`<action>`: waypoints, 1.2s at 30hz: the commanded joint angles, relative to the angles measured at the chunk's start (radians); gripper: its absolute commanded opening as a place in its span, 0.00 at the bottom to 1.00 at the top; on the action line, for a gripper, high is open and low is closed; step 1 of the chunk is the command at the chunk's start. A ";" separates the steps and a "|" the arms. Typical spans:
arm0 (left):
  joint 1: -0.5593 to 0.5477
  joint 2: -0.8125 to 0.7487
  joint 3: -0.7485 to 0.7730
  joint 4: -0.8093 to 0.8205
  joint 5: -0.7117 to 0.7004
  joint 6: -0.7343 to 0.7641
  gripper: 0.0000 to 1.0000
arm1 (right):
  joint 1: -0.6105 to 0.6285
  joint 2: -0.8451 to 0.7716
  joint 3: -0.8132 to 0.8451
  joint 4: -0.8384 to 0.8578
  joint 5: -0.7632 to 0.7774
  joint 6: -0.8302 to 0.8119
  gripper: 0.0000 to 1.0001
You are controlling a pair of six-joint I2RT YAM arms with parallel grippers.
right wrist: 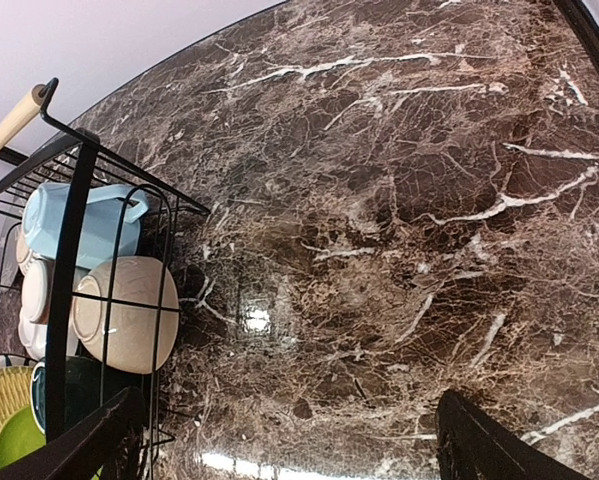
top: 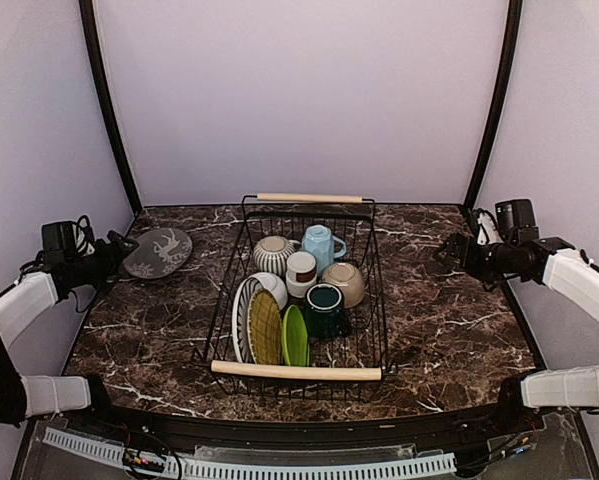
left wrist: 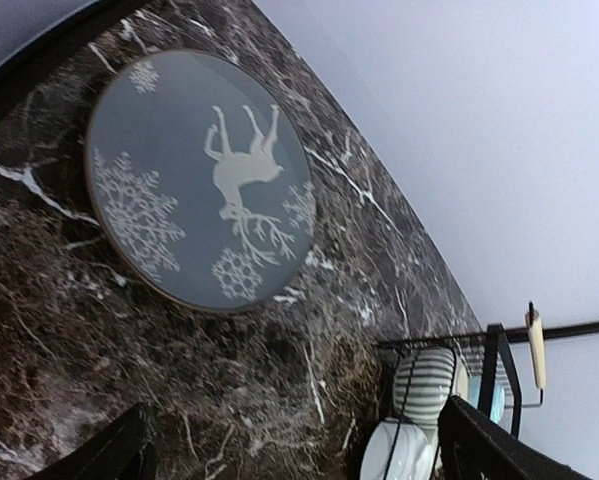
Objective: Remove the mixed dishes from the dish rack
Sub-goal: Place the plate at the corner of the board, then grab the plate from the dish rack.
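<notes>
The black wire dish rack (top: 379, 310) stands mid-table with wooden handles front and back. It holds a grey-striped mug (top: 271, 254), a light-blue mug (top: 321, 243), a white-brown cup (top: 301, 270), a beige bowl (top: 345, 283), a dark-teal mug (top: 325, 308), a white bowl (top: 267, 287), an olive plate (top: 264, 328) and a green plate (top: 295, 336). A dark plate with a white deer pattern (top: 158, 251) lies flat on the table at the left, in the upper left of the left wrist view (left wrist: 194, 180). My left gripper (top: 116, 248) is open and empty just left of it. My right gripper (top: 449, 252) is open and empty over bare table right of the rack.
The marble table (top: 449, 330) is bounded by lilac walls and black corner posts (top: 109, 110). The rack's right wall (right wrist: 74, 250) shows at the left of the right wrist view, with the light-blue mug (right wrist: 79, 225) and beige bowl (right wrist: 129, 310) behind it.
</notes>
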 commanded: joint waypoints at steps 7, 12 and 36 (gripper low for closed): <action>-0.223 -0.175 0.147 -0.361 0.128 0.195 0.97 | 0.010 0.025 -0.023 0.077 -0.066 0.044 0.99; -0.408 -0.154 0.287 -0.437 0.034 0.213 0.98 | 0.010 0.040 -0.011 0.091 -0.100 0.058 0.99; -1.307 0.375 0.842 -0.939 -0.988 0.163 0.85 | 0.011 0.014 -0.049 0.051 -0.045 0.047 0.99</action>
